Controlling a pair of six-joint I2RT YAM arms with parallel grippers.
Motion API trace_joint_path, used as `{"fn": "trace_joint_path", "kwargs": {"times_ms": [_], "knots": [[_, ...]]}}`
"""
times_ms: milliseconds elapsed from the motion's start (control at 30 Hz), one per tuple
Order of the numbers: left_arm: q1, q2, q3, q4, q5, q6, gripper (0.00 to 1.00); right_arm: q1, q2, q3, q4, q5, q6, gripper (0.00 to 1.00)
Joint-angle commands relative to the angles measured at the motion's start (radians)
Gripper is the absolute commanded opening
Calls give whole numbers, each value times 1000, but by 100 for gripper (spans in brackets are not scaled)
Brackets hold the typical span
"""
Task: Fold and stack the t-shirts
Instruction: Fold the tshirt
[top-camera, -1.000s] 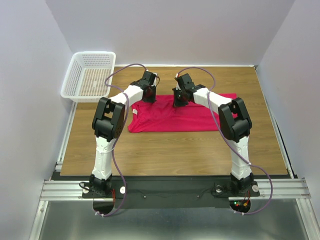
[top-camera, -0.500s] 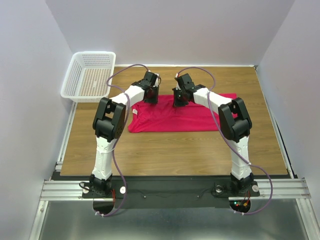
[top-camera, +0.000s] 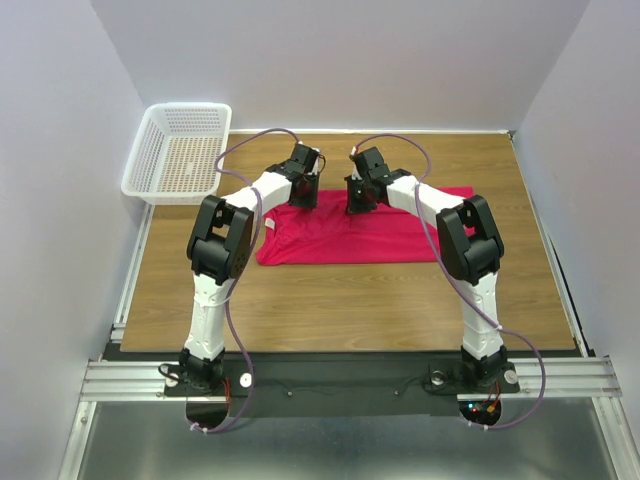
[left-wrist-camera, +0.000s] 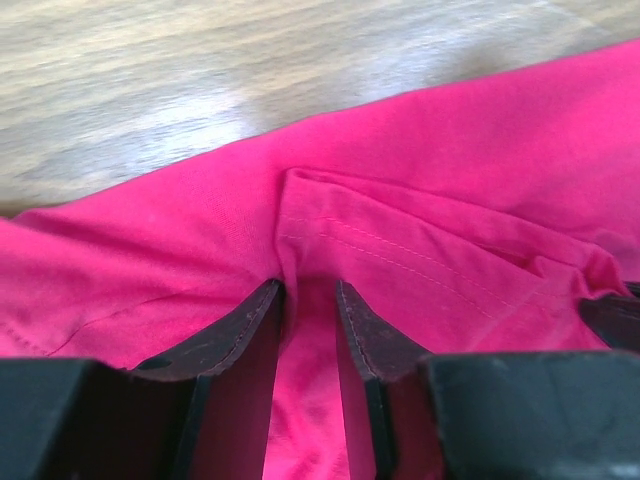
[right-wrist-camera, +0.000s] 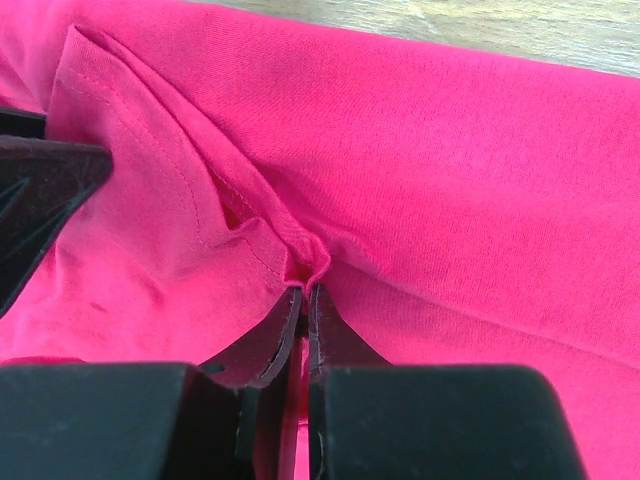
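The crimson-pink t-shirt (top-camera: 345, 236) lies folded into a long band across the far middle of the wooden table (top-camera: 330, 300). My left gripper (top-camera: 304, 193) stands on its back left edge. In the left wrist view this gripper (left-wrist-camera: 308, 290) is open, its fingers apart, with a low ridge of the t-shirt (left-wrist-camera: 450, 180) running between them. My right gripper (top-camera: 358, 200) sits at the back edge beside it. In the right wrist view that gripper (right-wrist-camera: 305, 290) is shut on a pinched fold of the t-shirt (right-wrist-camera: 450, 150), near a stitched hem.
A white plastic mesh basket (top-camera: 180, 150) stands at the table's back left corner. Bare wood (top-camera: 330, 300) lies between the shirt and the arm bases. The two wrists are close together over the shirt's back edge.
My left gripper's fingers have parted and let go of the fabric fold they held. The right gripper has kept its pinch and the shirt has not shifted.
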Motion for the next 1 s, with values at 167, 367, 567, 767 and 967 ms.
{"fn": "trace_joint_path", "kwargs": {"times_ms": [167,367,567,767,967], "knots": [[-2,-70,48,-19,-102,8,40,-5,-47,34,24,24,-6,1],[-2,-52,76,-27,-82,15,24,-7,-55,35,24,38,-8,1],[-4,-73,68,-19,-73,23,24,-7,-53,46,24,31,-14,1],[-4,-60,73,-22,-61,27,23,-7,-50,49,24,28,-11,1],[-2,-37,76,-34,-72,20,25,-5,-50,46,24,28,-11,1]]}}
